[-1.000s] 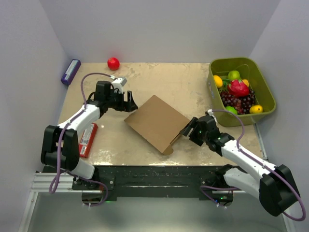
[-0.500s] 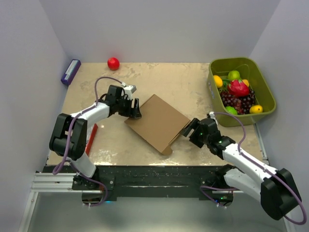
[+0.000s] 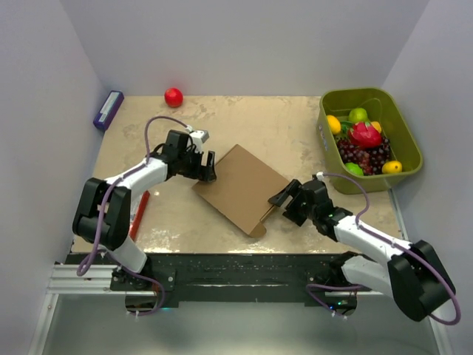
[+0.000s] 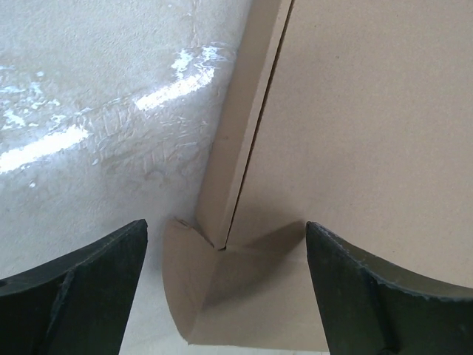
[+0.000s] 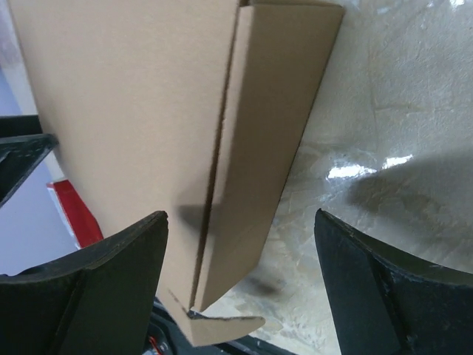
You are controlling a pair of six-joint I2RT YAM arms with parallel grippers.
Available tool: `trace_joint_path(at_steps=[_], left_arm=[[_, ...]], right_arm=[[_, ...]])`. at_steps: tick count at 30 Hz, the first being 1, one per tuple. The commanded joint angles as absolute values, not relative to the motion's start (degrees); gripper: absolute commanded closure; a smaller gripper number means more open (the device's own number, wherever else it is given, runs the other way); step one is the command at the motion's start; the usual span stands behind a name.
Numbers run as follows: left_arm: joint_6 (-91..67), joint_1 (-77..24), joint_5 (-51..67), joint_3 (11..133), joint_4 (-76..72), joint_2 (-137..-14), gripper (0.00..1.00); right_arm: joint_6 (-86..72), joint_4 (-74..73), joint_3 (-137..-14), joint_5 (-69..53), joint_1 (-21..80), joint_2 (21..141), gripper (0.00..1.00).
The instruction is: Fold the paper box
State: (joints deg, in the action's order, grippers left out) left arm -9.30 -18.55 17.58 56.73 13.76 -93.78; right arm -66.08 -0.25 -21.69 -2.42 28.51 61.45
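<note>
While the paper box (image 3: 240, 188) lies at the centre of the bench (image 3: 281, 126), the left gripper (image 3: 209, 168) and right gripper (image 3: 279, 201) stand spread at opposite edges.
The 2 wrist views reveal its side-wall seam and small corner tab (image 4: 181, 285).

Your left gripper (image 3: 209, 168) sits low at the far-left corner of the paper box (image 3: 240, 185), jaws spread wide, arm stretched flat from its elbow. Your right gripper (image 3: 278, 203) reaches in at the box's right edge, jaws wide too, nothing clamped.
</note>
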Motion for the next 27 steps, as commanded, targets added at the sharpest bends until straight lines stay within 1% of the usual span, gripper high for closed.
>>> trace_joint_path(at_steps=[1,3,7,8,9,10,12,13,14,15,16,19,23,27], left_arm=[[-7.8,-18.9,15.6,56.5,14.3,-89.6,0.06],[-7.8,-18.7,15.3,56.5,14.2,-88.9,0.05],[-8.9,-17.1,15.6,55.6,12.9,-85.6,0.02],[-9.4,-15.7,16.9,54.8,12.4,-85.0,0.02],[-9.8,-14.9,18.0,54.2,11.3,-84.3,0.01],[-11.1,-13.9,19.1,53.8,10.7,-83.2,0.01],[-12.3,-11.3,22.8,52.0,8.4,-81.8,0.00],[-13.3,-10.5,23.9,51.5,7.7,-80.9,0.01],[-13.9,-9.2,26.2,50.5,7.0,-80.4,0.00],[-14.2,-8.7,27.1,50.1,6.0,-80.2,0.01],[-14.7,-8.4,27.9,49.9,5.9,-80.2,0.00],[-14.9,-7.6,29.5,49.7,6.0,-80.5,0.01],[-15.3,-7.4,31.6,49.6,5.6,-81.2,0.00],[-15.7,-7.4,35.1,49.4,5.2,-82.8,0.00]], right_arm=[[-68.9,11.3,-19.6,-4.6,28.7,64.3,0.20],[-69.8,13.8,-18.4,-5.8,28.7,66.3,0.23],[-70.7,18.0,-16.3,-6.6,28.7,68.8,0.37],[-71.0,18.5,-15.1,-6.6,28.7,69.0,0.45],[-71.7,19.1,-14.5,-6.7,28.7,69.2,0.49],[-72.0,19.9,-13.9,-6.7,28.7,69.1,0.57],[-73.0,20.6,-11.9,-6.4,28.7,68.5,0.63],[-73.2,20.8,-11.3,-6.2,28.6,68.2,0.68],[-73.2,20.7,-10.6,-6.0,28.6,67.9,0.71],[-73.2,20.5,-10.3,-5.9,28.6,67.7,0.73],[-73.2,20.1,-9.9,-5.5,28.4,67.2,0.78],[-73.3,19.6,-8.9,-5.1,28.3,66.7,0.87],[-73.0,18.1,-7.8,-4.7,28.3,65.7,0.91],[-73.2,17.3,-6.8,-4.2,28.3,64.8,0.92]])
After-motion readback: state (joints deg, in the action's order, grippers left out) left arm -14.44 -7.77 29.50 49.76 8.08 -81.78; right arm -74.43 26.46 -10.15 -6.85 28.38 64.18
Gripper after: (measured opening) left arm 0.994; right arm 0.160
